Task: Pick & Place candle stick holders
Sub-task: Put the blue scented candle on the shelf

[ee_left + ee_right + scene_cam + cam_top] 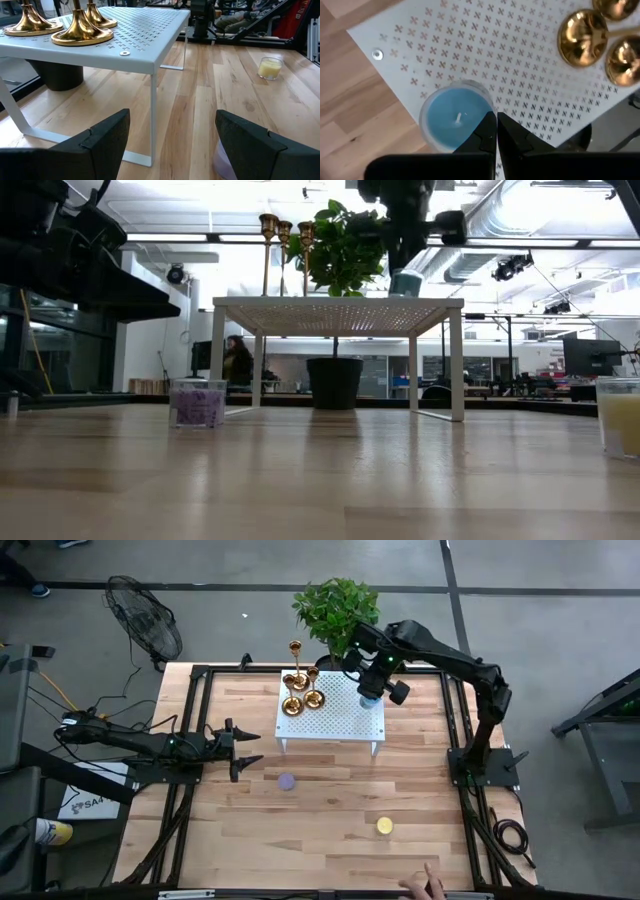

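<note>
Three gold candle stick holders [300, 688] stand on their round bases at the far left corner of a white perforated stand [345, 718]. They also show in the left wrist view [82, 31] and the right wrist view [582, 37]. My right gripper [496, 127] is over the stand's far right part, shut on a blue candle in a glass [454, 120]. My left gripper [170, 145] [245, 748] is open and empty, low over the table to the left of the stand. My right gripper pinches the glass's rim [491, 109] between its two fingers, one finger inside the glass and one outside, coming from above and pointing down. The glass stays upright below the fingers [407, 283], at the stand's top. I cannot tell whether it rests on the stand.
A purple candle [287, 781] and a yellow candle [384, 826] stand on the wooden table in front of the stand. A potted plant [335, 605] stands behind the stand. A person's hand [425, 886] shows at the table's near edge.
</note>
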